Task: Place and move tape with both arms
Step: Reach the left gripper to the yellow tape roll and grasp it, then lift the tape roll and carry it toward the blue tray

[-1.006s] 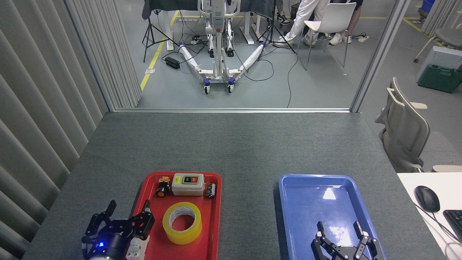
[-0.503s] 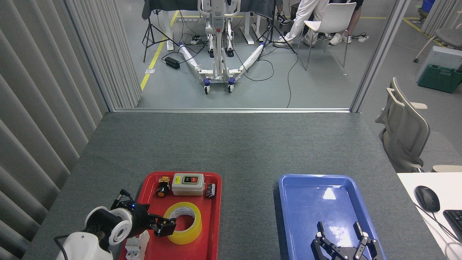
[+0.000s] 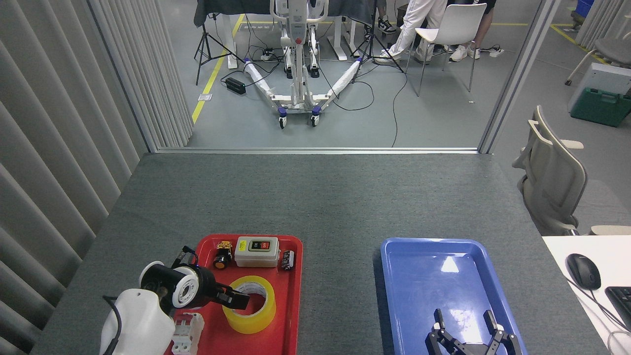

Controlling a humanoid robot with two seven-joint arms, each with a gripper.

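Lying flat in the near half of the red tray [image 3: 291, 315]: the tape [image 3: 249, 304], a wide roll of translucent yellow with a white cardboard core, hole facing up, glossy on its outer wall. Reaching across it from the left, the left gripper [image 3: 235, 300], wrist turned sideways so the white rounded cuff and its round end face show toward the camera, black fingers pointing right over the roll's left rim and into the core opening; whether those fingers are spread or pinching the wall cannot be told from this angle. Behind the roll, along the tray's far edge, a small black-and-yellow push button [image 3: 222, 258], a grey switch box [image 3: 256, 251] with red and black buttons, and a small dark component [image 3: 287, 260]. At the tray's near left corner, beside the white forearm, a white circuit breaker [image 3: 187, 333]. Well apart on the right, over the near end of the blue tray [image 3: 394, 276], the right gripper [image 3: 465, 325], fingers pointing away and spread wide, holding nothing. Underneath everything, a grey felt-covered table [image 3: 315, 197].
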